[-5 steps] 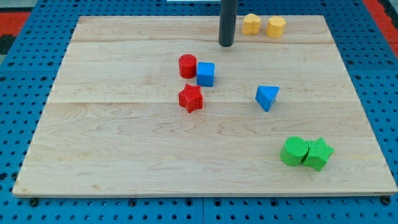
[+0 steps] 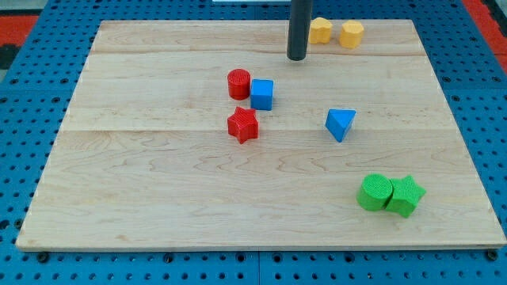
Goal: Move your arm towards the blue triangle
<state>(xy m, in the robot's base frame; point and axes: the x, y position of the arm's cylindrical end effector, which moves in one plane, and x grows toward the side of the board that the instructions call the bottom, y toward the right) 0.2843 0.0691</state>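
The blue triangle [image 2: 340, 123] lies on the wooden board [image 2: 158, 182], right of centre. My tip [image 2: 296, 58] rests near the view's top, up and to the left of the blue triangle, well apart from it. The dark rod rises out of the view's top edge. A blue cube [image 2: 262, 94] sits left of the triangle, below and left of my tip.
A red cylinder [image 2: 238, 83] touches the blue cube's left side. A red star [image 2: 243, 125] lies just below them. Two yellow blocks [image 2: 320, 31] [image 2: 352, 34] sit at the top, right of my tip. A green cylinder [image 2: 374, 192] and green star [image 2: 405, 195] sit together at the lower right.
My tip has moved a little to the view's right, closer to the yellow blocks. No block has moved.
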